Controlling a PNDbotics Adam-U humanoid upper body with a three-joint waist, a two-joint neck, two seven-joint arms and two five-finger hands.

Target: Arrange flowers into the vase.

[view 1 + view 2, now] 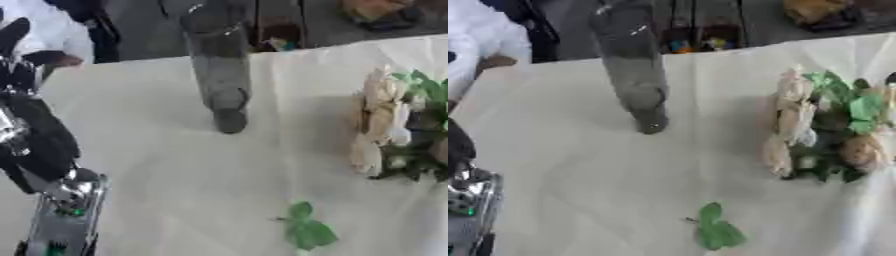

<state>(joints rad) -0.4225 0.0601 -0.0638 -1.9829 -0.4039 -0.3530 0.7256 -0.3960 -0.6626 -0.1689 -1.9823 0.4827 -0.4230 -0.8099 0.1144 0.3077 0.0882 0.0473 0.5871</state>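
Tablecloth (175, 165) cream, creased; grey vase (219, 65) upright, flowers (820, 130) right, leaf (306, 230) near; left robot hand (35, 145) fingers unclear

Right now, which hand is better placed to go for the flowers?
Likely the right: the flowers lie at the table's right side. Only the left hand shows, at the far left; the right hand is out of view.
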